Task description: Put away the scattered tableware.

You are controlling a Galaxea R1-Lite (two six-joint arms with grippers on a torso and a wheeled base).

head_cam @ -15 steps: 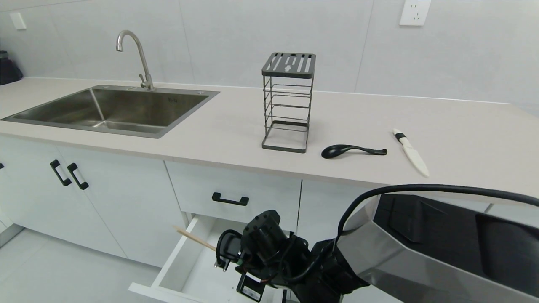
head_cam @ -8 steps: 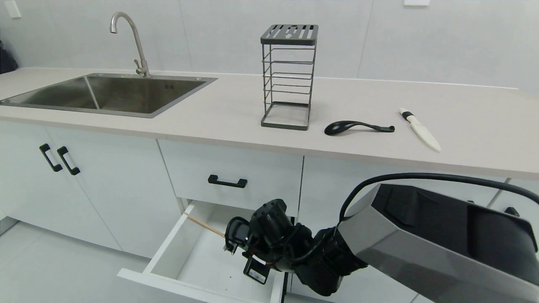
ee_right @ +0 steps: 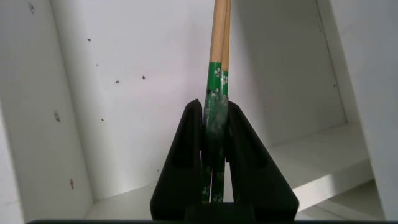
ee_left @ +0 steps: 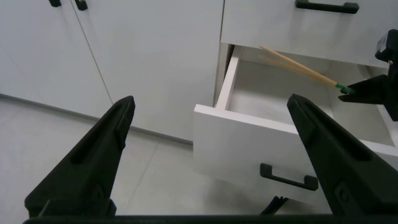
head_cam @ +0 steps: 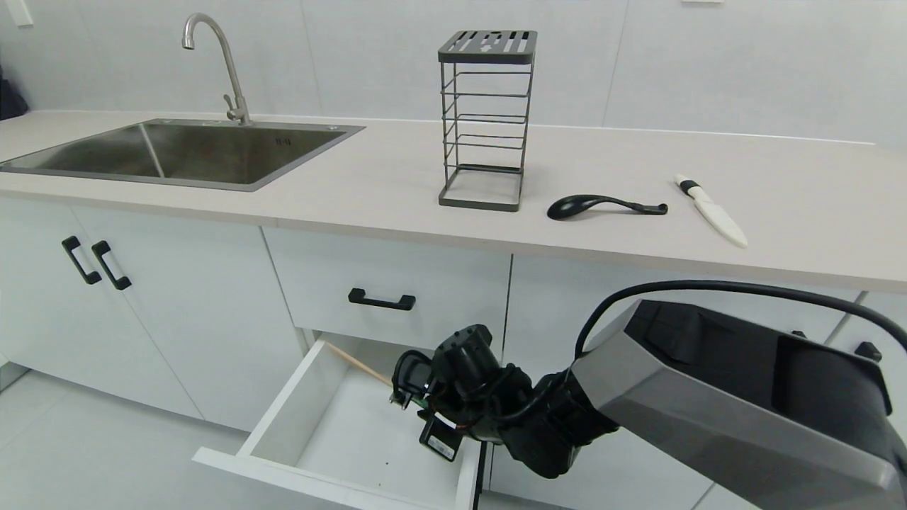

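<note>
Right wrist view is showing the right gripper [ee_right: 214, 115] pinching the chopsticks [ee_right: 219, 37] by their green ends (jaws squeezed tight), sticks pointing straight ahead over the open drawer [ee_right: 124, 112].

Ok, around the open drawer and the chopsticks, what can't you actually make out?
- Tips of the chopsticks: right wrist view, cut off by the top edge; whether they touch the drawer floor is unclear.
- Drawer's right side: head view, hidden behind the right arm.
- Right gripper fingers: head view, hidden by the wrist; right wrist view shows them shut on the chopsticks.
</note>
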